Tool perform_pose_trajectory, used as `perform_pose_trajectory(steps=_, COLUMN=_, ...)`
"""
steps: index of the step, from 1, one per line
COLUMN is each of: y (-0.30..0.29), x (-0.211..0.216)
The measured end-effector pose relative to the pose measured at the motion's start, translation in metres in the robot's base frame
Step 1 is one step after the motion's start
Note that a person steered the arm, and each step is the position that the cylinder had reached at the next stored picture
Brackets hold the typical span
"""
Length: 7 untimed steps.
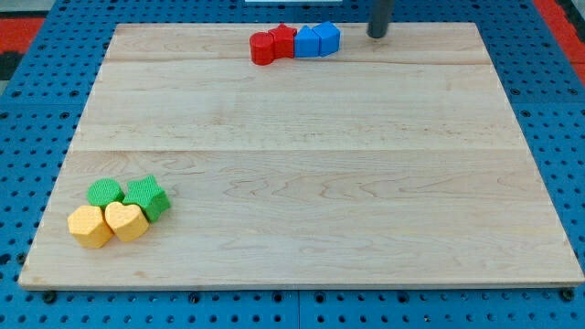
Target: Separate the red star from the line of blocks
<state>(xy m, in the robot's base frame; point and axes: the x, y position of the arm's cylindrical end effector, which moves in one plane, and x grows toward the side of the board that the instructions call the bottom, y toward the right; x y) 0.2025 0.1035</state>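
Observation:
A line of blocks lies near the view's top edge of the wooden board (pixel 302 164). From the left it holds a red cylinder (pixel 263 48), the red star (pixel 283 40), a blue block (pixel 307 42) and a second blue block (pixel 326 37). All of them touch their neighbours. My tip (pixel 377 34) is at the view's top, to the right of the line, about 40 pixels from the rightmost blue block and apart from it.
At the view's bottom left sits a cluster: a green round block (pixel 105 193), a green star-shaped block (pixel 147 196), a yellow hexagonal block (pixel 90 226) and a yellow heart (pixel 125 220). Blue pegboard surrounds the board.

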Motion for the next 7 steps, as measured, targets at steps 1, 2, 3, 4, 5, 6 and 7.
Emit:
perform_pose_trajectory(steps=1, y=-0.066, x=-0.003)
perform_pose_trajectory(steps=2, y=-0.125, x=-0.002)
perform_pose_trajectory(steps=3, y=-0.152, x=0.012)
perform_pose_trajectory(steps=4, y=-0.153, x=0.050)
perform_pose_trajectory(steps=5, y=-0.158, x=0.086)
perform_pose_trajectory(steps=6, y=-0.129, x=0.103)
perform_pose_trajectory(steps=7, y=-0.119, x=0.099)
